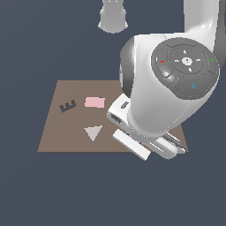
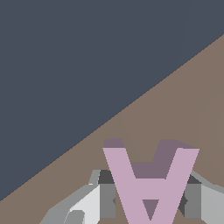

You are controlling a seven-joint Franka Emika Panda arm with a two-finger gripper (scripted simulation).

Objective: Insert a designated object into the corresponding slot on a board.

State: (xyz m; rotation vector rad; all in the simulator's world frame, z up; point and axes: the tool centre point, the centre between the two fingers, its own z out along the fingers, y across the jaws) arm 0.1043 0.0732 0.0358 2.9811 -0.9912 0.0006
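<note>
While the wrist view fills with the flat lilac A-shaped piece (image 2: 151, 183), that piece sits squarely between the two grey fingers (image 2: 107, 199) of the gripper (image 2: 148, 199), one finger on each outer side of the letter. Fingers look pressed against its edges, so the gripper is closed down to the width of the piece and has hold of it; exact contact on the far side is partly cut off by the frame edge. Piece appears upside down in this view, legs pointing away from the camera, above the large flat brown rectangular board (image 2: 192, 96). Whether it touches the board surface or hangs just above it, cannot tell.

In the exterior view the bulky white arm (image 1: 167, 84) covers the board's corner on the exterior view's right, and the lilac piece is hidden behind it; only the white hand body (image 1: 132, 143) and the fingers show low over the board (image 1: 57, 132).

Counts on the board, exterior view: one dark E-shaped recess (image 1: 68, 106) near the exterior view's left, one pink rectangle (image 1: 95, 102) just beside it, one pale grey triangle (image 1: 93, 132) nearer the camera. One lilac A piece, wrist view only. The A-shaped slot is not visible in either view. One white cylindrical arm base (image 1: 113, 17) stands beyond the board.
</note>
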